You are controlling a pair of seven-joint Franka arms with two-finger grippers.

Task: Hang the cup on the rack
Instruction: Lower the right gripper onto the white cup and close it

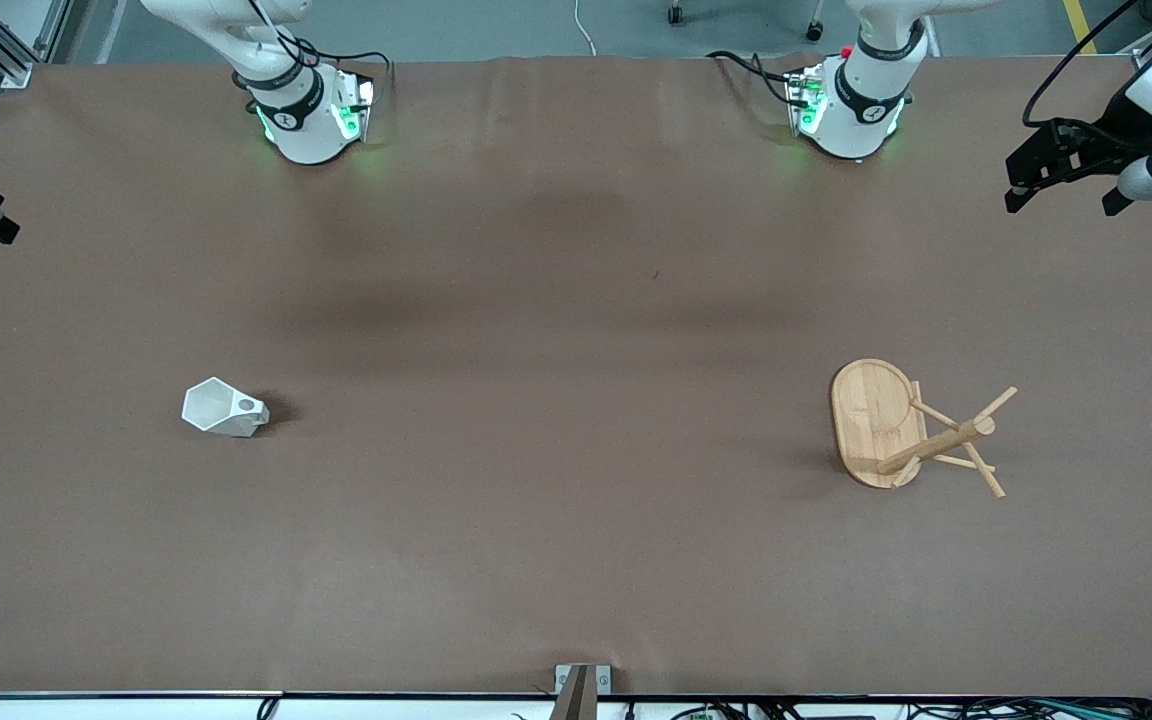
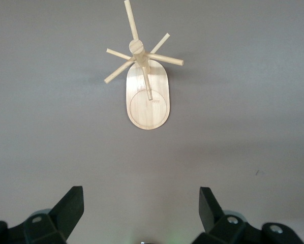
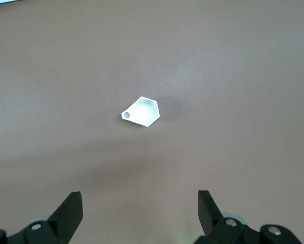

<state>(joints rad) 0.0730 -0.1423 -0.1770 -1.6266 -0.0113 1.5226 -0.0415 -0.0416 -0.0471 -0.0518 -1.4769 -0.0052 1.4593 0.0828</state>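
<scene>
The cup (image 1: pixel 224 408) lies on the brown table (image 1: pixel 556 330) toward the right arm's end, apart from everything else. Its narrow end with the round hole shows in the right wrist view (image 3: pixel 142 112). The rack (image 1: pixel 911 428) stands on its oval base toward the left arm's end of the table, well apart from the cup; its pegs spread from the central post (image 2: pixel 142 76).

The left gripper (image 2: pixel 141 211) hangs high over the table near the rack, jaws spread and holding nothing. The right gripper (image 3: pixel 140 211) hangs high over the table near the cup, jaws also spread and holding nothing.
</scene>
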